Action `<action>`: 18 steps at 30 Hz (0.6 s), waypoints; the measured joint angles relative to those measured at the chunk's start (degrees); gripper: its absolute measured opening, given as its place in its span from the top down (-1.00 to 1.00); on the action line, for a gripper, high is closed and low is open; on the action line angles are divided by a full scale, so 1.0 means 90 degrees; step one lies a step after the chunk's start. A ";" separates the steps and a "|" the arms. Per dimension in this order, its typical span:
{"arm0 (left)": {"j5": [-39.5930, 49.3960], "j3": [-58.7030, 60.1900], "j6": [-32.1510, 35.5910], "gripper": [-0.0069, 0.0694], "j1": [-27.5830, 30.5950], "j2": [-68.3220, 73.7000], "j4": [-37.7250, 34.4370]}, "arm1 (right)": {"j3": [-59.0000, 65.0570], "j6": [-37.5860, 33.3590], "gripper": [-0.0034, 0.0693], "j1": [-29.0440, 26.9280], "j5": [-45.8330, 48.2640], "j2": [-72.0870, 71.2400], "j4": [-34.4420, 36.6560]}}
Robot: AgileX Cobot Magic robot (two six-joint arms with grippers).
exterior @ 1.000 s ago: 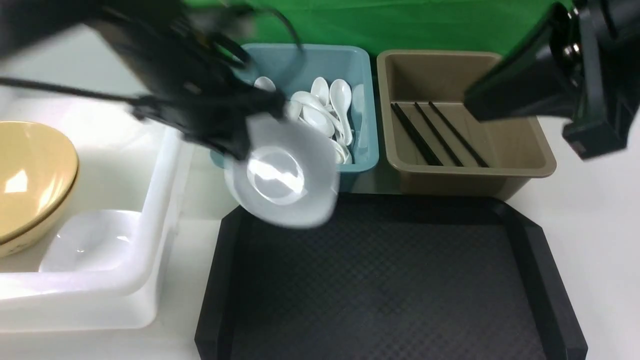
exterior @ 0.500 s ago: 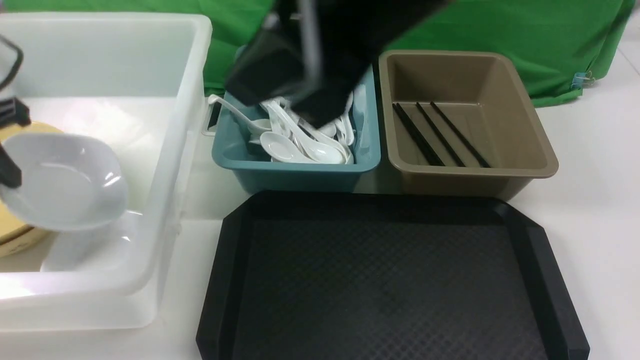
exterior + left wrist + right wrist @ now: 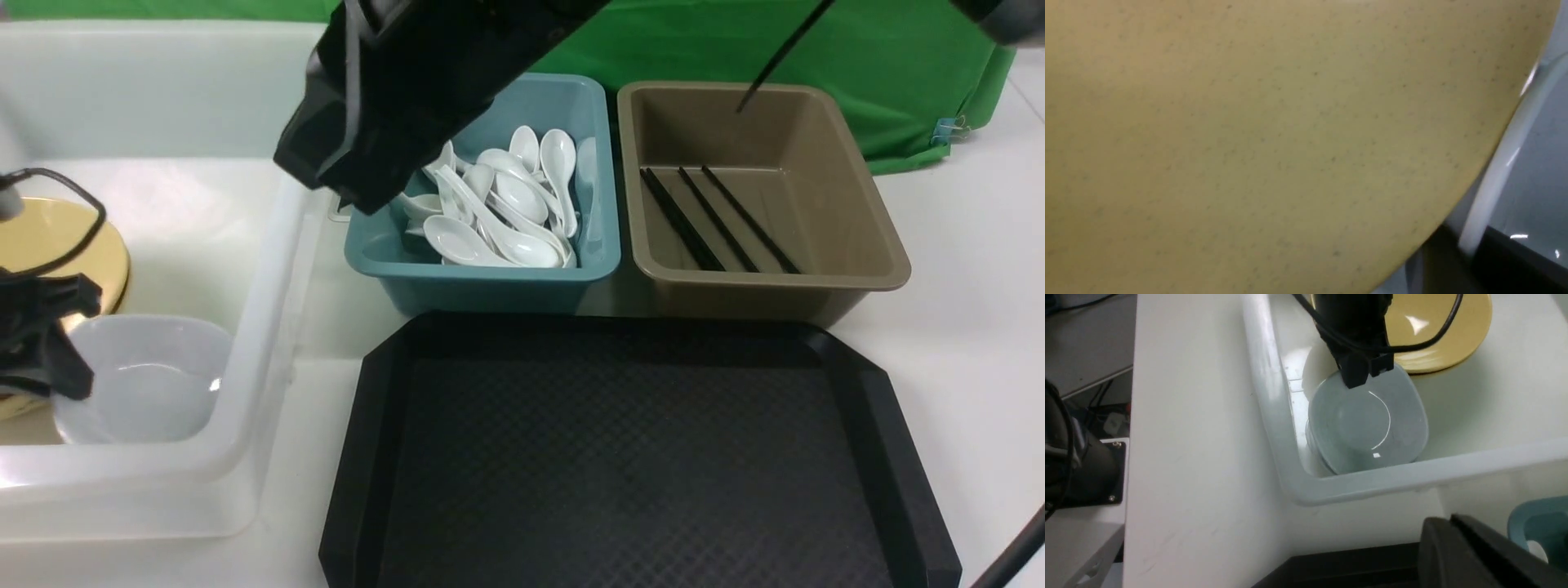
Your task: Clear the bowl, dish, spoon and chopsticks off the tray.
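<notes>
The black tray [image 3: 620, 457] lies bare at the front. In the white bin [image 3: 253, 327] on the left, the yellow bowl [image 3: 73, 245] leans at the far side. The white dish [image 3: 147, 384] rests nested on another dish near the bin's corner [image 3: 1367, 420]. My left gripper [image 3: 1365, 375] stands at the dish's rim [image 3: 1494, 179], which runs between its fingers; their hold is unclear. White spoons [image 3: 498, 212] fill the teal tub [image 3: 482, 273]. Black chopsticks [image 3: 710, 220] lie in the brown tub [image 3: 816, 282]. My right gripper [image 3: 1447, 522] is shut and empty, above the gap between the bin and the teal tub.
The right arm [image 3: 408, 90] stretches across the back, over the teal tub's left side. A green cloth [image 3: 816, 41] hangs behind the tubs. The white bin's wall [image 3: 1274, 416] stands between the dish and the tray.
My left gripper carried the dish from above the tray's back left corner leftward and down into the white bin. The right arm swung from the right across to the teal tub.
</notes>
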 joint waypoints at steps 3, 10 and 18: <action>-0.0020 0.0000 0.0300 0.16 -0.0073 0.0024 -0.0112 | 0.0000 0.0000 0.89 0.0020 0.0000 0.0000 0.0008; 0.0811 -0.0553 0.0121 -0.59 -0.0385 -0.0229 0.0632 | -0.0007 0.0070 0.89 0.0038 0.0000 0.0000 -0.0035; 0.1064 -0.1112 -0.0220 -0.25 -0.0462 -0.1469 0.1019 | -0.0011 0.0183 0.89 0.0035 0.0000 -0.0056 -0.0313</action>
